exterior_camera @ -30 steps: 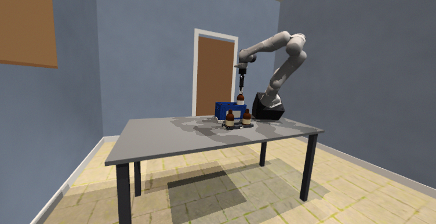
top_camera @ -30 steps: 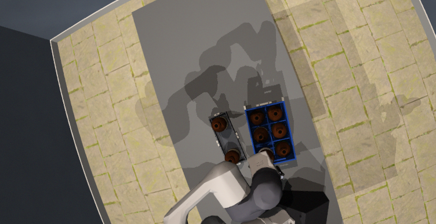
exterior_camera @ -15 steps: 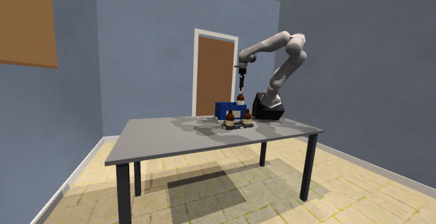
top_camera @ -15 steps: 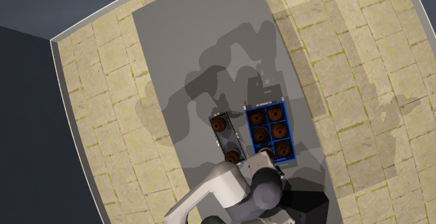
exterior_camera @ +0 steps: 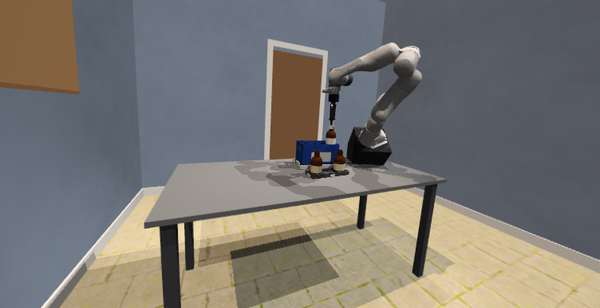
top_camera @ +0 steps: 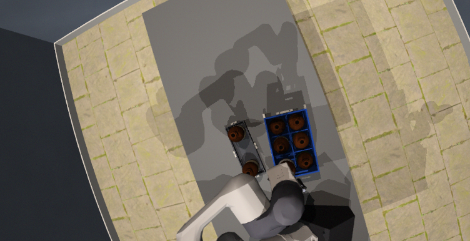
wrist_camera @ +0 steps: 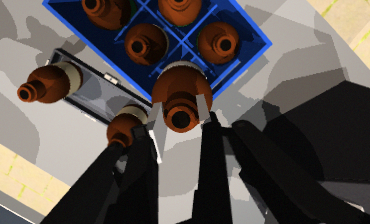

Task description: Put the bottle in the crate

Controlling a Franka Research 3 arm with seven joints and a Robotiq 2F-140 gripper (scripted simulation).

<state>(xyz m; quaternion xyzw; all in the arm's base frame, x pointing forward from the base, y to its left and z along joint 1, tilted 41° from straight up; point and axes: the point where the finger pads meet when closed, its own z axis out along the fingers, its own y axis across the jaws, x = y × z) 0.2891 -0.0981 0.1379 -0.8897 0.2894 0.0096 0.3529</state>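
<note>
A bare indoor room serving as a robot test space: blue-grey walls point(exterior_camera: 201, 53), a brown door point(exterior_camera: 295, 104) in a white frame, a brown wall panel point(exterior_camera: 37, 33), and a stone-tiled floor point(exterior_camera: 483, 263). A plain grey table point(exterior_camera: 234, 192) on dark legs carries the robot arm point(exterior_camera: 390, 91) on its black pedestal point(exterior_camera: 384, 156).

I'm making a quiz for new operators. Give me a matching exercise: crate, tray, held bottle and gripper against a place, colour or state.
1. crate
2. tray
3. held bottle
4. gripper

a. shut on a bottle neck
b. blue, five bottles inside
c. dark, two bottles on it
d. upright above the crate's near corner

Pairs: 1-b, 2-c, 3-d, 4-a
</note>
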